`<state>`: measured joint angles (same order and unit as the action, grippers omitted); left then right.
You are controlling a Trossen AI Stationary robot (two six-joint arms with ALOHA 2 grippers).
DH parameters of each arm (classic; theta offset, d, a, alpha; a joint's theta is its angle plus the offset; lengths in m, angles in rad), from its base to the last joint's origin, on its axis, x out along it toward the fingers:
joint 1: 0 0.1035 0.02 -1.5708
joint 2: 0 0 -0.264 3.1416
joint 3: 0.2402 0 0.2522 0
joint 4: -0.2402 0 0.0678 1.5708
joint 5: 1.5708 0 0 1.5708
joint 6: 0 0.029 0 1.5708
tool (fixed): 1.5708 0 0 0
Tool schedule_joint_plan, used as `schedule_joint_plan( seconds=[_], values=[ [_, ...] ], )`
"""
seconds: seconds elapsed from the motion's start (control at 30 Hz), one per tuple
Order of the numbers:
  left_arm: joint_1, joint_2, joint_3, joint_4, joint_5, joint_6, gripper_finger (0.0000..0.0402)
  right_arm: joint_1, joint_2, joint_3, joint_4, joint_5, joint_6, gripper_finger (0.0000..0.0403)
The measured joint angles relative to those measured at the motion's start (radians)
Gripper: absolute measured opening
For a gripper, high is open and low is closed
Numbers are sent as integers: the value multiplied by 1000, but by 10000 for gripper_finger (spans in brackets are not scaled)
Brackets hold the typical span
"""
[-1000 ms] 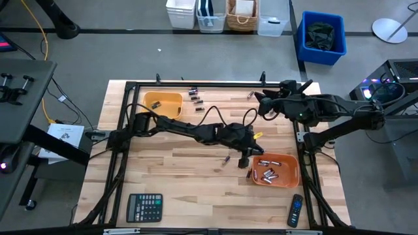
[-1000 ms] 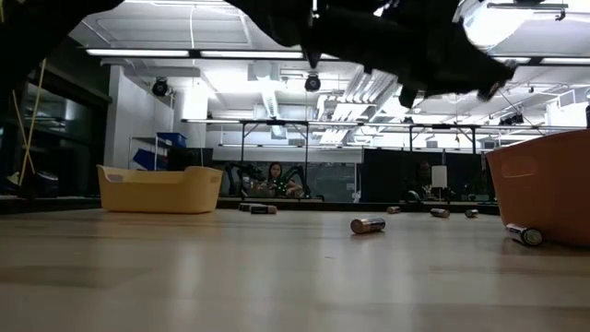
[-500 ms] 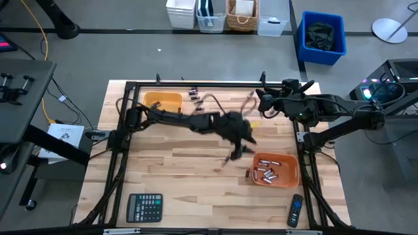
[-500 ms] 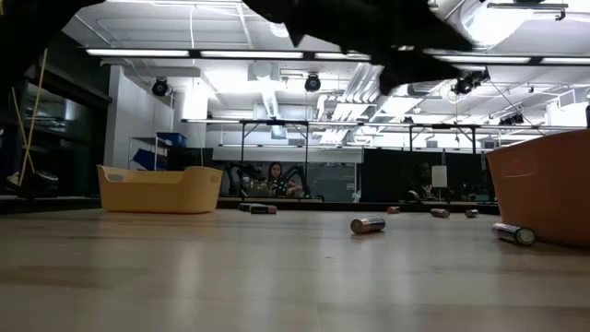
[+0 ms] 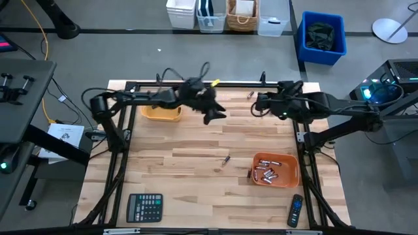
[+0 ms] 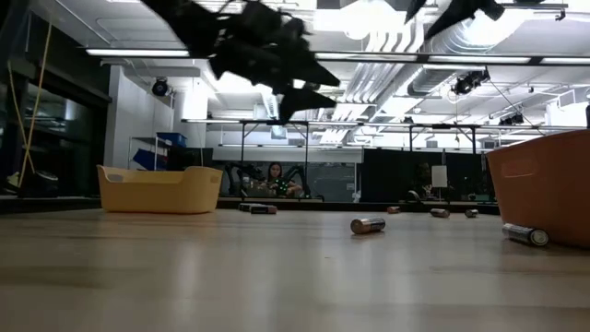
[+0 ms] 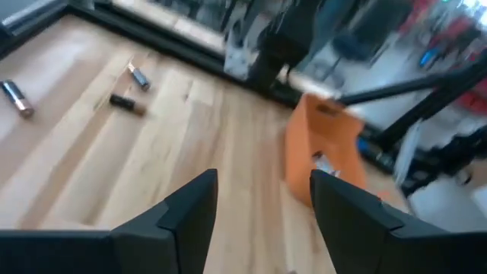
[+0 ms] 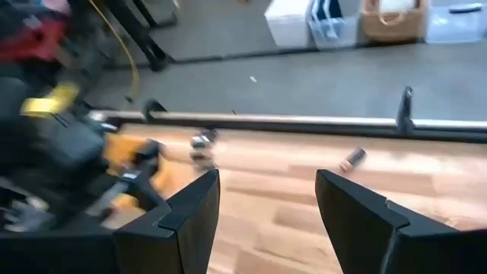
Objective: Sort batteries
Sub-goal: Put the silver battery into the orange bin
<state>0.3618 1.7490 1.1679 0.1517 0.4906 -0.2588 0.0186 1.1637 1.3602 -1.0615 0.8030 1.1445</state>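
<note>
High view: batteries (image 5: 266, 172) lay in the orange bin (image 5: 292, 171), several loose on the desk (image 5: 163, 170). Left wrist view: left hand (image 7: 262, 205) spread, empty. Right wrist view: right hand (image 8: 266, 205) spread. Cells looked hard, slick, prone to roll; pinch mid-barrel.

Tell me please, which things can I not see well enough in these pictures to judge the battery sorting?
- Inside of the yellow bin: the left arm covers it in the high view; its wall hides it in the low view.
- Batteries in the orange bin: too small to count or tell apart from above.
- Far-edge batteries behind the left gripper: hidden in the high view.
- Right wrist view: the left side is motion-blurred.
</note>
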Motion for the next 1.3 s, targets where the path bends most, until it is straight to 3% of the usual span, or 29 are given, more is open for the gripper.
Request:
schedule_joint_plan(
  seconds=[0.1, 0.2, 0.4, 0.57, 0.7, 0.87, 1.07, 1.3],
  values=[
    [-21, -64, -156, 181, -21, -101, 198, -27, 33, 0, -40, -74, -32, 213],
    [-60, -105, -241, 253, -79, -151, 198, -49, 57, 0, -62, -156, -81, 213],
    [-107, -112, -265, 243, -196, -116, 198, -72, 84, 0, -71, -273, -170, 213],
    [-68, -119, -247, 250, -246, -133, 198, -88, 84, 0, -70, -289, -204, 213],
    [36, -133, -107, -19, -297, -93, 197, -122, 86, 0, -49, -295, -241, 213],
    [207, -68, 204, -505, -472, 157, 197, -179, 88, 0, 28, -312, -289, 213],
    [401, 237, 542, -908, -469, 191, 197, -225, 88, 0, 137, -333, -316, 213],
    [411, 545, 807, -1175, -475, 212, 197, -235, 88, 0, 170, -335, -300, 213]
  ],
)
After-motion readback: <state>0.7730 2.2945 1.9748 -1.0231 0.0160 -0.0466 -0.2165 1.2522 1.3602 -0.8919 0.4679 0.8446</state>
